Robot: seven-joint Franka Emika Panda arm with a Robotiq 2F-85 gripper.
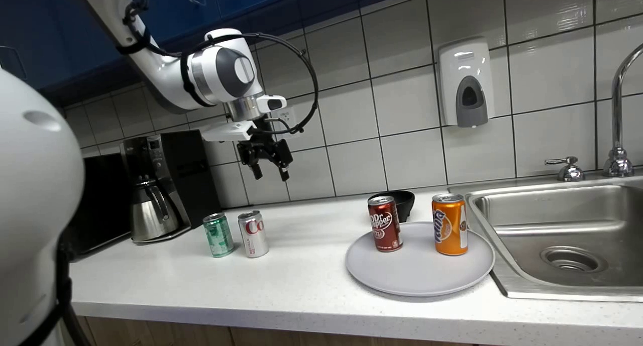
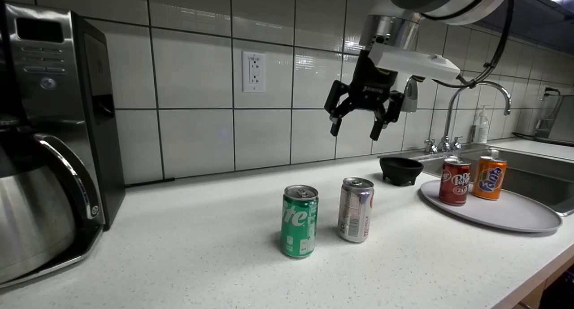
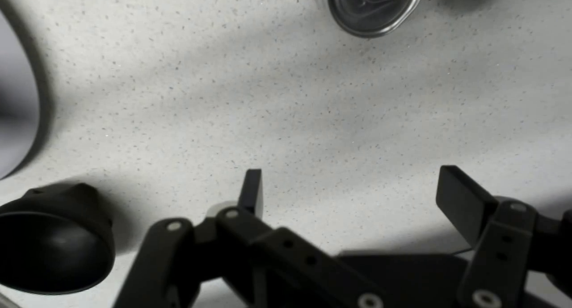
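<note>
Silver can [image 2: 355, 210] is standing upright on the counter [image 2: 202, 246], near the green can [image 2: 299, 221]. I'm hovering the gripper [image 2: 355, 134] higher up, apart from both cans, fingers [image 3: 462, 201] standing wide apart, only air between them.

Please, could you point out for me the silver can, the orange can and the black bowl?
Silver can [image 2: 356, 211], in an exterior view: the middle of its side wall.
Orange can [image 1: 450, 226], in an exterior view: the middle of its printed side.
Black bowl [image 3: 57, 247], in the wrist view: its inner surface.
</note>
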